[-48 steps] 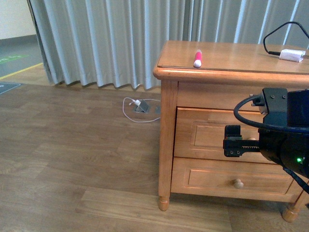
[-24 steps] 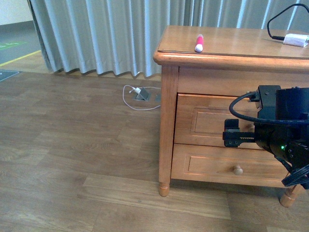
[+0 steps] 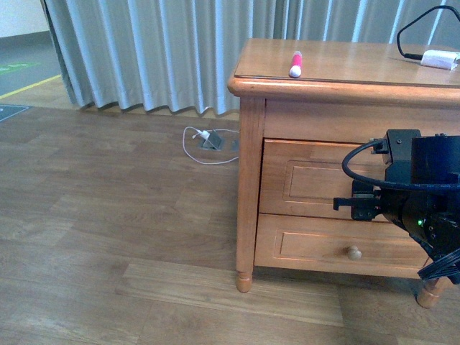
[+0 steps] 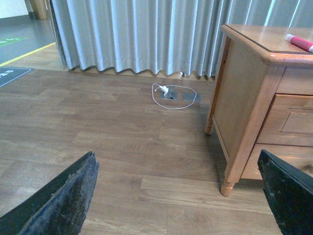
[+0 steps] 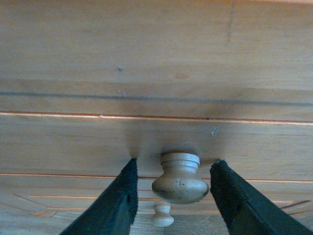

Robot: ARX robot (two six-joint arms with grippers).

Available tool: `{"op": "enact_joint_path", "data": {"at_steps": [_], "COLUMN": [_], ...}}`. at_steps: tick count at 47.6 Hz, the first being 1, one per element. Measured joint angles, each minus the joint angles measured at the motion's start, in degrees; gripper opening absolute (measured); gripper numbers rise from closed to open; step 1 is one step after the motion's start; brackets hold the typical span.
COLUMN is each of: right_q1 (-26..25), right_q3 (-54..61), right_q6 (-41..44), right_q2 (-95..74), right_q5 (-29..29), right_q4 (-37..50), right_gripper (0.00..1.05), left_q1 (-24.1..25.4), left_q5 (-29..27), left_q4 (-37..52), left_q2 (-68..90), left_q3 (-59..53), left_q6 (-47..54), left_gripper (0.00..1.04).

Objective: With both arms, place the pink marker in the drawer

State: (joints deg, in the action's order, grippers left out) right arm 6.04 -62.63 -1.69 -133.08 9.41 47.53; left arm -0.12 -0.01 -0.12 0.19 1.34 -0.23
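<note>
A honey-coloured wooden bedside table stands on a wood floor in front of grey curtains. Its upper drawer is shut, so the step in hand looks like opening it.

A bulky black right arm reaches in front of that drawer, level with its panel. The left arm is not seen from the front. Its left claw is spread wide and holds nothing, hanging over bare floor well away from the table's corner.

Close up, the right claw is open, with its two flat black fingers either side of the round wooden knob. A clear gap shows on each side, and nothing is gripped yet.

To do this well, the fingers should probably go in a little further, so the pads close on the narrow neck behind the knob's wide head. Then pull straight out, square to the drawer front, so the grip does not slip off.

The pink marker lies on the table top, near its front left corner, untouched.
</note>
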Motion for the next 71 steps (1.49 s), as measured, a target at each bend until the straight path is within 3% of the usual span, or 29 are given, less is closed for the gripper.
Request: {"op": "enact_joint_path", "data": {"at_steps": [2, 7, 20, 33, 42, 48, 53, 60, 66, 71], "right_q1": [-0.1, -0.3, -0.4, -0.5, -1.3, -3.7, -6.8, -9.4, -13.6, -16.2], "right_q3": [0.3, 0.8, 9.9, 37.3, 45.1, 46.2, 46.1, 44.3, 39.1, 35.9], "right_q6": [-0.1, -0.7, -3.8, -6.8, -5.6, -4.5, -3.6, -2.8, -1.2, 1.0], "right_q2": [0.2, 1.0, 7.6, 22.8, 31.3, 43.1, 57.9, 73.0, 89.5, 95.1], "right_q5": [-0.1, -0.7, -4.3, -10.8, -13.5, -16.0, -19.4, -24.2, -32.6, -36.5], "right_q4": [-0.1, -0.7, -1.9, 5.9, 5.5, -2.7, -17.5, -33.2, -53.7, -63.1], "right_gripper": [0.34, 0.25, 0.24, 0.24, 0.54, 0.75, 0.97, 0.96, 0.96, 0.96], "left_q1": [0.0, 0.0, 0.0, 0.0, 0.0, 0.0, 0.0, 0.0, 0.0, 0.0], "left_q5": [0.0, 0.0, 0.0, 0.0, 0.0, 0.0, 0.0, 0.0, 0.0, 0.0], "left_q4": [0.0, 0.0, 0.0, 0.0, 0.0, 0.0, 0.0, 0.0, 0.0, 0.0], "left_q2": [0.0, 0.0, 0.0, 0.0, 0.0, 0.0, 0.0, 0.0, 0.0, 0.0], "left_q3": [0.0, 0.0, 0.0, 0.0, 0.0, 0.0, 0.0, 0.0, 0.0, 0.0], "left_q6": [0.0, 0.0, 0.0, 0.0, 0.0, 0.0, 0.0, 0.0, 0.0, 0.0], "left_gripper": [0.99, 0.99, 0.99, 0.99, 0.99, 0.99, 0.99, 0.99, 0.99, 0.99]}}
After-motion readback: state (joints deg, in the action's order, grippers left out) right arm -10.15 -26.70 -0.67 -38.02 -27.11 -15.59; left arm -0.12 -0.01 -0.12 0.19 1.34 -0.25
